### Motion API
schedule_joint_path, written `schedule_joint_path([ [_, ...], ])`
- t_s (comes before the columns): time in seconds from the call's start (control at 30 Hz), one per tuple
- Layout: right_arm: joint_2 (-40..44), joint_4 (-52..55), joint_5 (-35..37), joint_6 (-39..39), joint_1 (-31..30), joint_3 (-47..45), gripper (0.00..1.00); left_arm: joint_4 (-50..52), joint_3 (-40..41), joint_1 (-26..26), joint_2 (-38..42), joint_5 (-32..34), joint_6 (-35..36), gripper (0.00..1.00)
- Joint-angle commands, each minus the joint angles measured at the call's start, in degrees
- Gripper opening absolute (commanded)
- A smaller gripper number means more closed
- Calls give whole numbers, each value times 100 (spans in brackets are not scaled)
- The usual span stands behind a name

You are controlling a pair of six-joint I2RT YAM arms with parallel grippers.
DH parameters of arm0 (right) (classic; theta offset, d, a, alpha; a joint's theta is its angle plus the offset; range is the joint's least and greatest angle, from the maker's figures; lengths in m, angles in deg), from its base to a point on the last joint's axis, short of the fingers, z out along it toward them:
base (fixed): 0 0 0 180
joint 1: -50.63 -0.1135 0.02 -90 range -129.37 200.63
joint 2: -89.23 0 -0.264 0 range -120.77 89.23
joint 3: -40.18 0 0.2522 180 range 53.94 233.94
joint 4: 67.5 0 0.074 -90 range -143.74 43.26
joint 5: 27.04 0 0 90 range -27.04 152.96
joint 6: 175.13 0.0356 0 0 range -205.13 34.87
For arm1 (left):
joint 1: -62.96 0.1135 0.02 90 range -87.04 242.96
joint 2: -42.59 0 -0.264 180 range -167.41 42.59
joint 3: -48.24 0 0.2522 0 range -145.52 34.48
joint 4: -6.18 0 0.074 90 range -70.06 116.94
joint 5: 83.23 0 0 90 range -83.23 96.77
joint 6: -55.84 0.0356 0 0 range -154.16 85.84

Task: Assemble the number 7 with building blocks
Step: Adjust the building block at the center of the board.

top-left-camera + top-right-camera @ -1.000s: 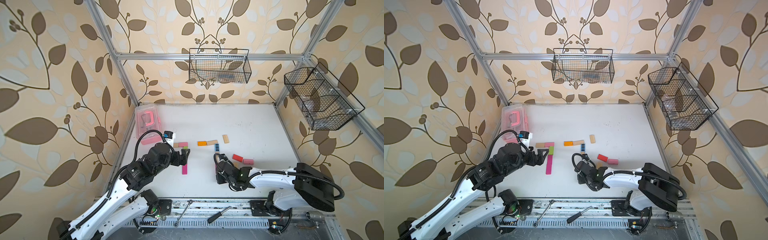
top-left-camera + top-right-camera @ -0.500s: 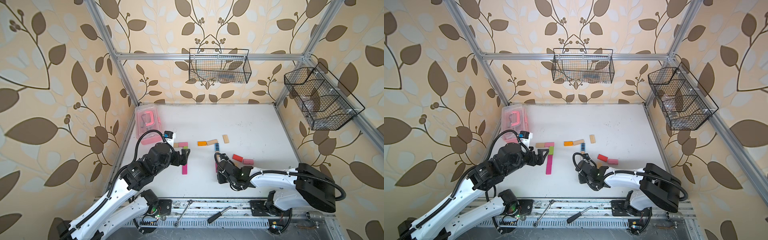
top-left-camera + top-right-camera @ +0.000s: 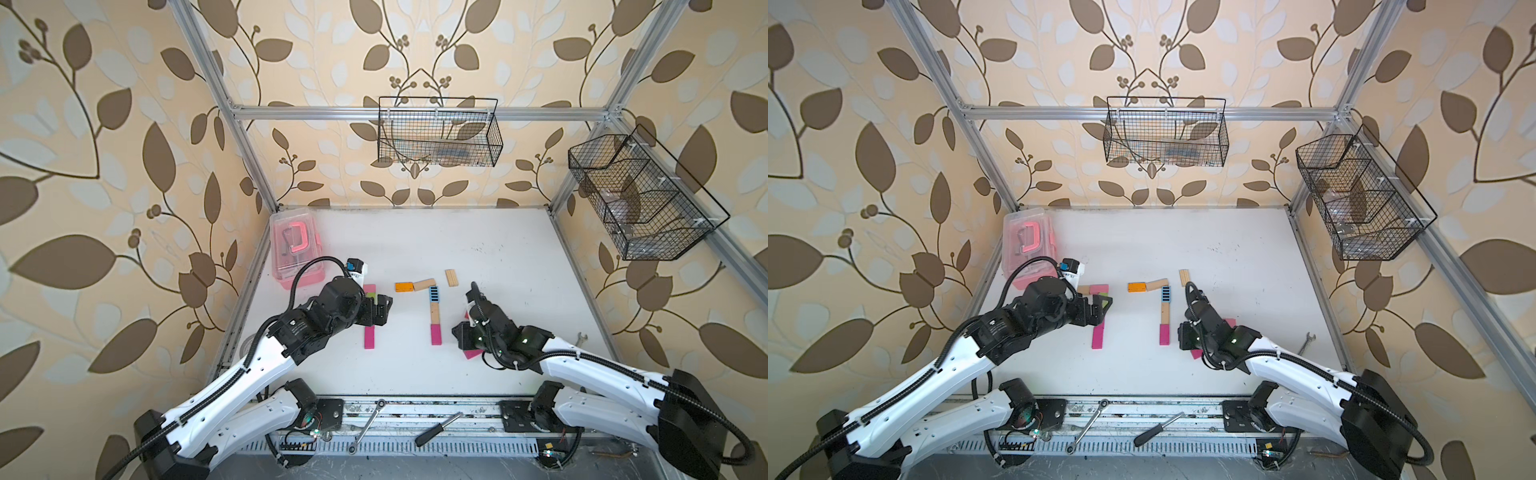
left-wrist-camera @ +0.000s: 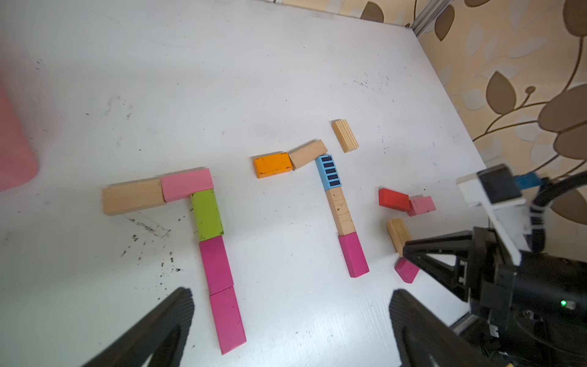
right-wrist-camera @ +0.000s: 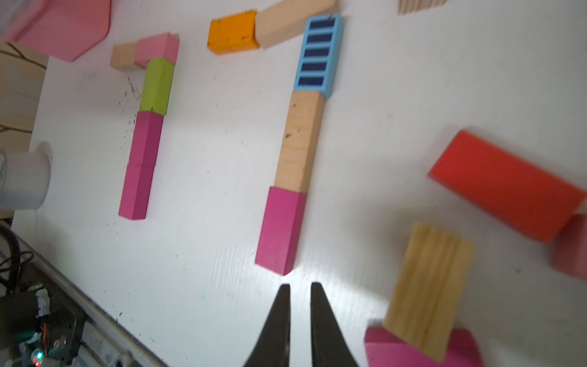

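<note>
A finished-looking 7 of building blocks lies at the left: wood [image 4: 133,196], pink [image 4: 186,184], lime green [image 4: 207,214] and two magenta [image 4: 219,286]. My left gripper [image 4: 290,295] hovers wide open over its foot, holding nothing. A second column runs blue striped [image 5: 319,54], wood [image 5: 300,139], magenta [image 5: 279,228], with an orange block [image 4: 273,164] and a tilted wood block [image 4: 307,154] at its top. My right gripper [image 5: 300,287] sits just off the magenta end, shut to a narrow slit, empty. Red [image 5: 505,184], pink, ridged wood [image 5: 428,286] and magenta blocks lie loose beside it.
A pink translucent box [image 3: 296,249] stands at the back left of the table. Another ridged wood block [image 3: 451,277] lies behind the column. A small wrench [image 3: 580,337] rests near the right edge. Wire baskets [image 3: 438,137] hang on the walls. Tools lie on the front rail [image 3: 368,424].
My right gripper has drawn back to the right, off the near end of the second column, uncovering its magenta block. Its jaws parted very slightly. The left arm has moved slightly to the right.
</note>
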Motion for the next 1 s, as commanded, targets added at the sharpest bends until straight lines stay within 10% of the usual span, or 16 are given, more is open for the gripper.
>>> schedule_joint_path([
  [0.0,-5,414,-871,-992,753,168,17,-828,110,50,-539,-476,-264,99],
  [0.27,-998,325,-1416,-2031,1645,1058,30,-1609,-8,50,-2056,-275,-824,96],
  [0.53,-2594,-84,-1680,-2287,1565,2042,33,-1604,-777,204,-3618,133,-944,54],
  [0.97,-3659,-135,-1824,-2507,1547,2832,32,-1952,-1354,715,-4655,4,-906,32],
])
